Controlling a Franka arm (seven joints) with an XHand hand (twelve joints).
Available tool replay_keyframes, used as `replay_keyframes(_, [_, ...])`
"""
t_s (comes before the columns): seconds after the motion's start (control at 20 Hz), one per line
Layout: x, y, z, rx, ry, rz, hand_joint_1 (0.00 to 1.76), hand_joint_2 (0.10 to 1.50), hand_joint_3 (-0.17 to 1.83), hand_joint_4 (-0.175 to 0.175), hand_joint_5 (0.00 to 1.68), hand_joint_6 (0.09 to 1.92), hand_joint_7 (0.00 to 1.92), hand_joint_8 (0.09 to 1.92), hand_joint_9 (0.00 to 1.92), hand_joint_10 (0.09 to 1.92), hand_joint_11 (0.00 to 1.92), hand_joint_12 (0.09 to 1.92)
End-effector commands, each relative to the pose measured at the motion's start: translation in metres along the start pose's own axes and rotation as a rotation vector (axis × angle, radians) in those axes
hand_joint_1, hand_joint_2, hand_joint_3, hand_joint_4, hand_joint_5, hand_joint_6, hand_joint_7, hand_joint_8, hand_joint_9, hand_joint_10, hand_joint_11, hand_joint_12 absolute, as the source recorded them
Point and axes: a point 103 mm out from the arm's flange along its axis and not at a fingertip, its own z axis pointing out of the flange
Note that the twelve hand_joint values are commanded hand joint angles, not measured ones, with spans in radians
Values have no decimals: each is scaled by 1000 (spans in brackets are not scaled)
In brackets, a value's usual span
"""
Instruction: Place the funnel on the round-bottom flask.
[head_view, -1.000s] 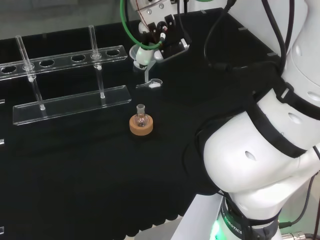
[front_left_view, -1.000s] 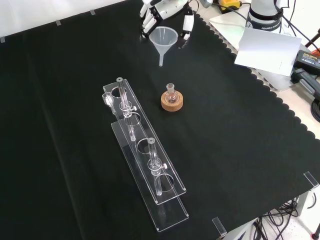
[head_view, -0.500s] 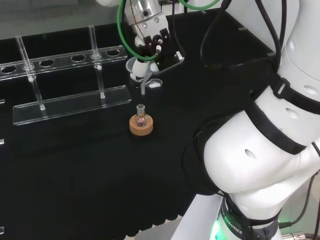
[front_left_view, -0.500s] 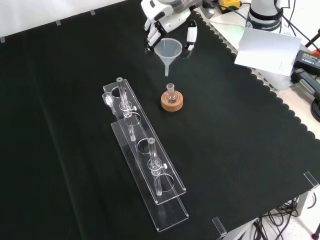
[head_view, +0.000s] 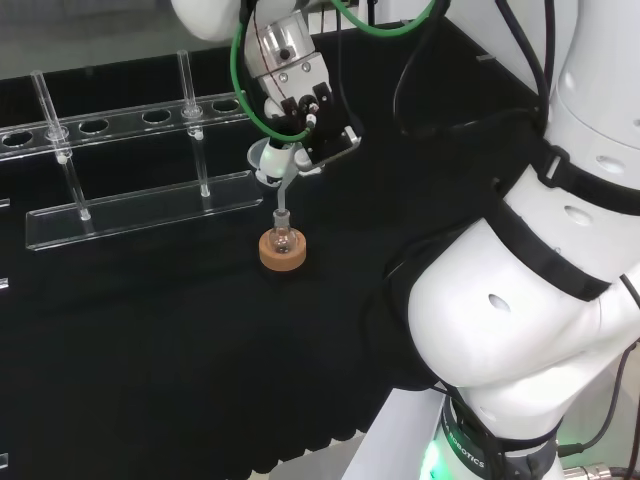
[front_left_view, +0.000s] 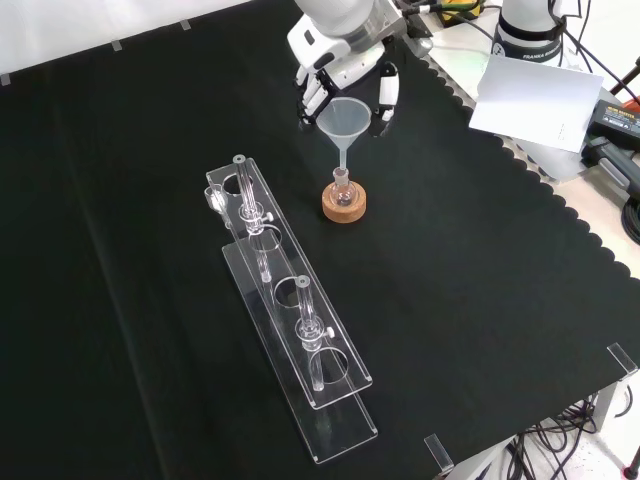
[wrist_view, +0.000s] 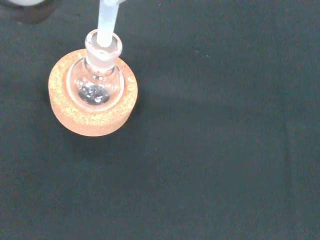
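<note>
A black cloth (front_left_view: 480, 300) with a scalloped edge covers the tabletop. In the front view, a white sheet of paper (front_left_view: 535, 100) lies past the cloth's right edge, with cables (front_left_view: 625, 215) beside it. More cables (front_left_view: 555, 440) hang below the near corner. A pale strip (front_left_view: 100, 25) borders the cloth's far side.

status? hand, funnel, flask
Hand shut on funnel. Funnel stem at the mouth of the round-bottom flask, upright on cork ring. Nothing in the way.
</note>
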Motion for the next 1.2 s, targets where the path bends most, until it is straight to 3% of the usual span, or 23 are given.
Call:
replay_keyframes(0.05, [3, 2, 1, -5, 1, -3, 820, 794, 522, -22, 752, 667, 723, 702, 952, 429, 685, 1183])
replay_keyframes(1.2, [3, 13, 11, 21, 6, -11, 821, 792, 526, -25, 756, 668, 723, 704, 953, 427, 688, 1176])
